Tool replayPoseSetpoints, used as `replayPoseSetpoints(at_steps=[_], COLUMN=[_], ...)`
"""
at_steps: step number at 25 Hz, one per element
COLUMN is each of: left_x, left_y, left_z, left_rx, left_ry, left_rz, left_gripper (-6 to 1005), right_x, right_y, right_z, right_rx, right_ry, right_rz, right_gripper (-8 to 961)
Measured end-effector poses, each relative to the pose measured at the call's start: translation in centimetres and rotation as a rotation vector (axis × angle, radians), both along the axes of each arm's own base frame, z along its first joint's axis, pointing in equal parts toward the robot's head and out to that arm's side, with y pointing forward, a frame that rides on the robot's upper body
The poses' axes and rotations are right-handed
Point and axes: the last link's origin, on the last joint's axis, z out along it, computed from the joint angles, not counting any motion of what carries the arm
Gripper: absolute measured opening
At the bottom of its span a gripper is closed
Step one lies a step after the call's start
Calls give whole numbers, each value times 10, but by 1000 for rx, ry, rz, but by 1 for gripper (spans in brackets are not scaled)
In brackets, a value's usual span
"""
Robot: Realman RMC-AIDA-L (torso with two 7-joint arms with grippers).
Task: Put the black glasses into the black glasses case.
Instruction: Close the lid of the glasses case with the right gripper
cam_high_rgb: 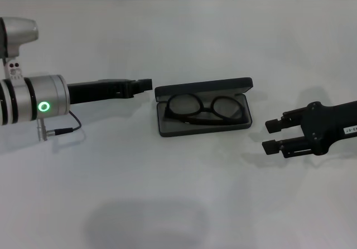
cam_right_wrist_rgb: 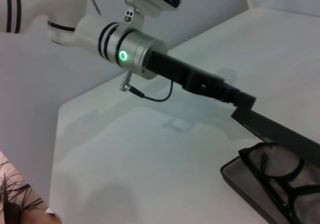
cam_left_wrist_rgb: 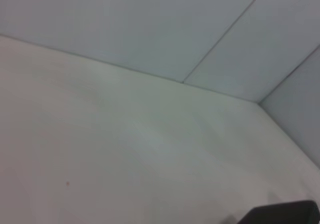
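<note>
The black glasses [cam_high_rgb: 207, 111] lie inside the black glasses case [cam_high_rgb: 203, 86], which stands open at the table's middle with its lid upright at the far side. Both also show in the right wrist view: the glasses [cam_right_wrist_rgb: 272, 181] in the case [cam_right_wrist_rgb: 235, 179]. My left gripper [cam_high_rgb: 144, 84] is shut, reaching in from the left with its tip right at the lid's left end; I cannot tell whether it touches. It shows in the right wrist view too [cam_right_wrist_rgb: 244, 102]. My right gripper [cam_high_rgb: 266, 136] is open and empty, low over the table a little right of the case.
The white table [cam_high_rgb: 178, 204] ends at a wall at the back. A thin cable [cam_high_rgb: 61, 130] hangs from my left wrist. A dark edge [cam_left_wrist_rgb: 285, 214] shows at the corner of the left wrist view.
</note>
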Motion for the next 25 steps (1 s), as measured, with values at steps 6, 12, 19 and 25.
replayPoseSetpoints(at_steps=[6, 12, 19, 25], left_x=[5, 12, 21, 25], left_y=[0, 1, -3, -3], left_z=[-6, -9, -8, -9], left_rx=[-34, -72, -129, -143], left_ry=[14, 6, -22, -33], left_rz=[-13, -20, -42, -55], left_gripper=[28, 28, 29, 29], right_x=[-1, 2, 7, 5], right_y=[4, 7, 15, 27], right_z=[3, 8, 9, 5], right_rx=[29, 46, 93, 150], right_ry=[17, 16, -10, -26], right_rz=[-10, -31, -76, -110], right_gripper=[566, 565, 564, 564])
